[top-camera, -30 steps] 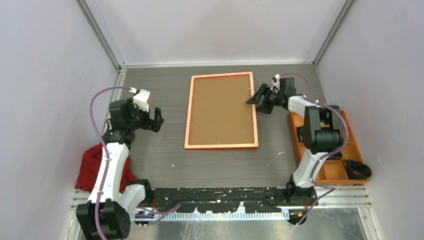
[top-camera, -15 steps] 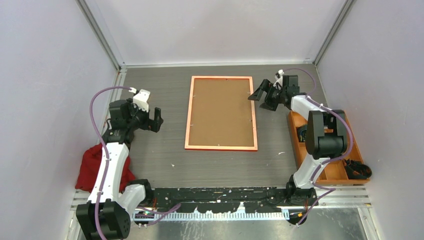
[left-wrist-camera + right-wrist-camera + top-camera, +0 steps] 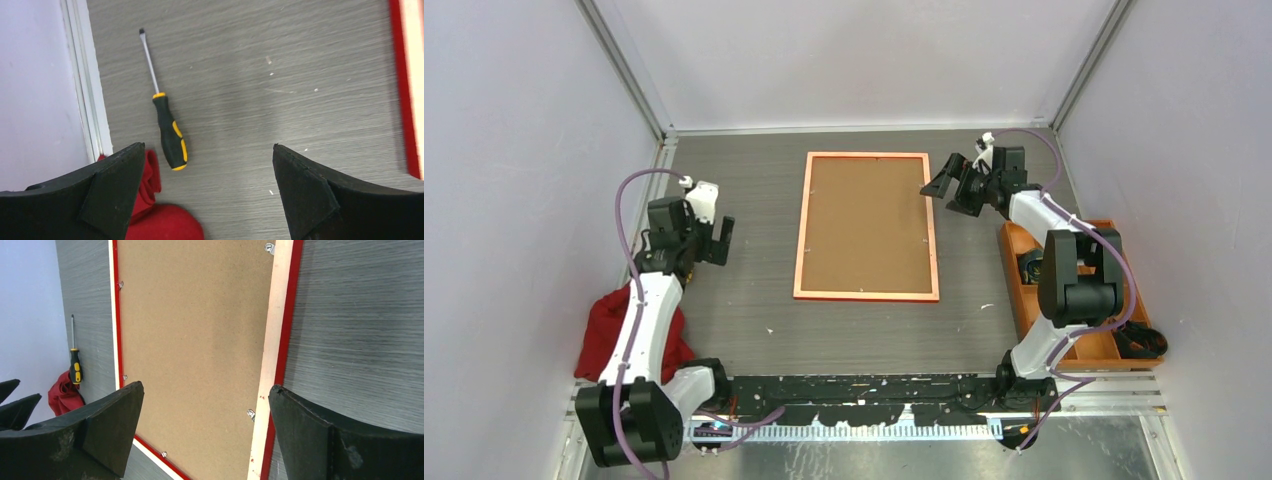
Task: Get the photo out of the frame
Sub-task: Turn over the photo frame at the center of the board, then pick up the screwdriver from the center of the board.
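Note:
The frame (image 3: 867, 295) lies face down in the middle of the table, its red rail (image 3: 280, 340) around a brown backing board (image 3: 195, 340) with small metal tabs (image 3: 251, 413). The photo is hidden under the board. My right gripper (image 3: 949, 192) hovers open just off the frame's far right corner. In the right wrist view the right gripper (image 3: 206, 386) has its jaws wide apart above the board and rail, holding nothing. My left gripper (image 3: 720, 240) stands open left of the frame. The left gripper (image 3: 207, 146) is over bare table, with the frame's rail (image 3: 401, 75) at the right edge.
A black-and-yellow screwdriver (image 3: 170, 135) lies near the left wall, beside a crumpled red cloth (image 3: 609, 330). An orange compartment tray (image 3: 1014, 280) with black items (image 3: 1136, 338) stands at the right. Grey walls close in the table on three sides.
The right gripper has opened wide and risen a little from the frame's right rail. The frame has squared up. The left gripper has shifted a little left.

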`<state>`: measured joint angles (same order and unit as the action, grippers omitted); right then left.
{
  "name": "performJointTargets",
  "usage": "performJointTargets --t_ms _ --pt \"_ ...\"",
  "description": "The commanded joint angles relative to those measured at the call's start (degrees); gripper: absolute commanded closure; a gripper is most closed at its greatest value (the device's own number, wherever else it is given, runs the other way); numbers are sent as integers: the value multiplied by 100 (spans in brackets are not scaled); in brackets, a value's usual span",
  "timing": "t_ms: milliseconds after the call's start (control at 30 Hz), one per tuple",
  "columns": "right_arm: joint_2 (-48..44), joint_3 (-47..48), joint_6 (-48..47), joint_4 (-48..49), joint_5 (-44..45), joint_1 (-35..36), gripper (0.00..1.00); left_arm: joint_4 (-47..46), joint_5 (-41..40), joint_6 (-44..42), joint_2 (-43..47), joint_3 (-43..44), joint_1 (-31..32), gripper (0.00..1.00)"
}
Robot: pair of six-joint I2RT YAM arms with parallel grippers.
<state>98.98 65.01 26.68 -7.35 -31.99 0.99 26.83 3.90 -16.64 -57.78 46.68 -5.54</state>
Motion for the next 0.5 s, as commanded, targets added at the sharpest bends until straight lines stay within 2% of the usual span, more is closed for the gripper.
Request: performJointTargets --t_ms 0,233,467 --pt "-301 45 -214 107 24 -20 0 55 -718 -76 -378 -59 -158 0" --pt "-247 7 -242 96 -8 -240 0 -9 -417 166 -1194 160 -901 1" --pt "-237 -44 -113 197 -173 -251 0 -201 -227 195 -1828 192 -1043 4"
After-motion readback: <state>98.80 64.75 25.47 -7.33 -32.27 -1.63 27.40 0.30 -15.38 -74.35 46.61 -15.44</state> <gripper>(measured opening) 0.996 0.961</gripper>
